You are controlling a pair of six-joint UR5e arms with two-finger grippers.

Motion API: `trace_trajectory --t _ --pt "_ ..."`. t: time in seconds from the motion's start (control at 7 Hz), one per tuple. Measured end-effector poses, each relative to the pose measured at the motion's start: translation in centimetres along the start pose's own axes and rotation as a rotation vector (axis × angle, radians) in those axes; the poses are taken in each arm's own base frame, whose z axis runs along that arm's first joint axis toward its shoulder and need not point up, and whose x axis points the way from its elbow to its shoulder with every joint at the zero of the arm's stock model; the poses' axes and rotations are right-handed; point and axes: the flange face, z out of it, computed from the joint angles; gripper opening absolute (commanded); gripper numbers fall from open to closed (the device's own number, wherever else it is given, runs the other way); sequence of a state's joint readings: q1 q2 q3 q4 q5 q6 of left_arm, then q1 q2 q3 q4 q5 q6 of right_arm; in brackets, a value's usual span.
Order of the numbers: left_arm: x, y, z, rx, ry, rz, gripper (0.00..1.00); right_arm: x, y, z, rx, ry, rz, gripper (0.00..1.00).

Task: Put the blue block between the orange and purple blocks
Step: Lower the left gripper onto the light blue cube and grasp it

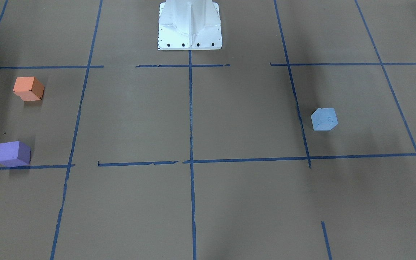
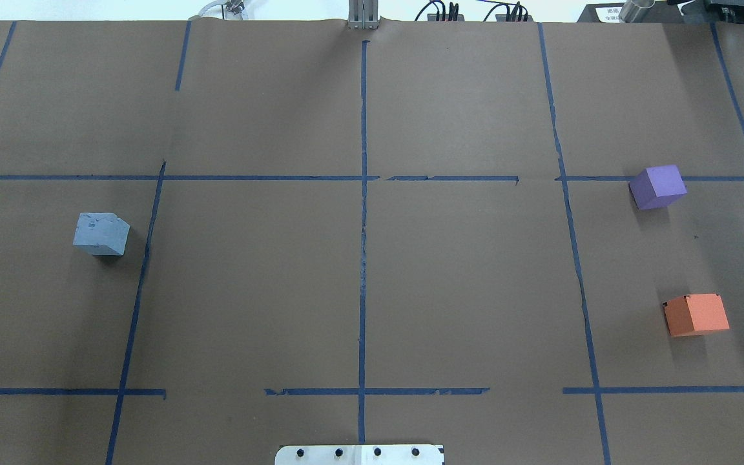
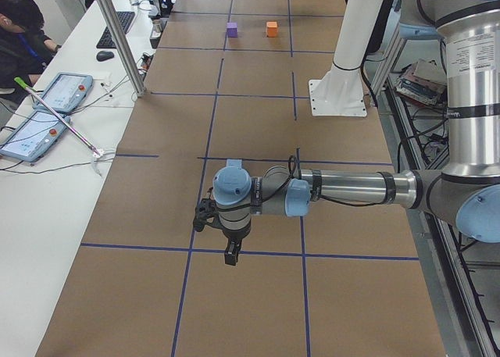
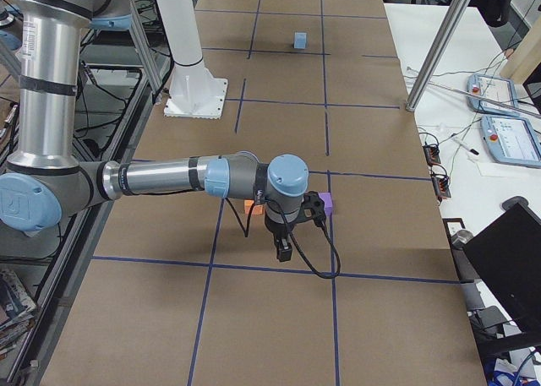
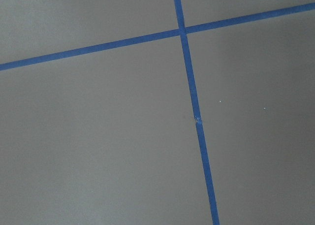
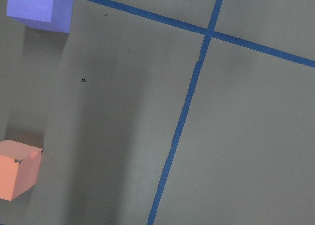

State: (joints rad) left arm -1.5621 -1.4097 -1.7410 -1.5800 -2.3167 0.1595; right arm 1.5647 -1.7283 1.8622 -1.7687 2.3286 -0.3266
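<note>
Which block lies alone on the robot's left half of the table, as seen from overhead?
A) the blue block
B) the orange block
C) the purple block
A: the blue block lies by itself on the overhead view's left side, while the purple block and the orange block both lie far to the right.

My left arm (image 3: 351, 189) stretches out level, forearm horizontal, wrist turned so my left fingers (image 3: 231, 255) point straight down. My right arm (image 4: 161, 177) takes the same pose, my right fingers (image 4: 283, 252) hanging straight down as well. Whether either pair is parted, I cannot tell.
</note>
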Motion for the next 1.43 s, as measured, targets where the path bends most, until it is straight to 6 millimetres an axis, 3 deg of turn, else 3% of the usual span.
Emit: trace_trajectory --t 0.57,1.0,1.14,1.29,1.43 --pt "0.4 -0.8 -0.3 0.013 -0.006 0.018 1.00 0.0 0.0 0.0 0.000 0.000 0.000 1.00" --pt "3.3 -6.9 -3.3 0.134 -0.019 0.133 1.00 -0.1 -0.1 -0.1 0.002 0.001 -0.002 1.00" --pt "5.4 -8.2 -2.7 0.145 -0.007 0.143 1.00 -0.1 -0.1 -0.1 0.001 0.000 -0.002 1.00" --pt "8.9 -9.3 -0.9 0.144 0.019 0.137 1.00 -0.1 -0.1 -0.1 0.002 0.001 -0.002 1.00" --pt "13.9 -10.1 2.1 0.125 0.059 0.093 1.00 -0.1 -0.1 -0.1 0.002 0.001 -0.002 1.00"
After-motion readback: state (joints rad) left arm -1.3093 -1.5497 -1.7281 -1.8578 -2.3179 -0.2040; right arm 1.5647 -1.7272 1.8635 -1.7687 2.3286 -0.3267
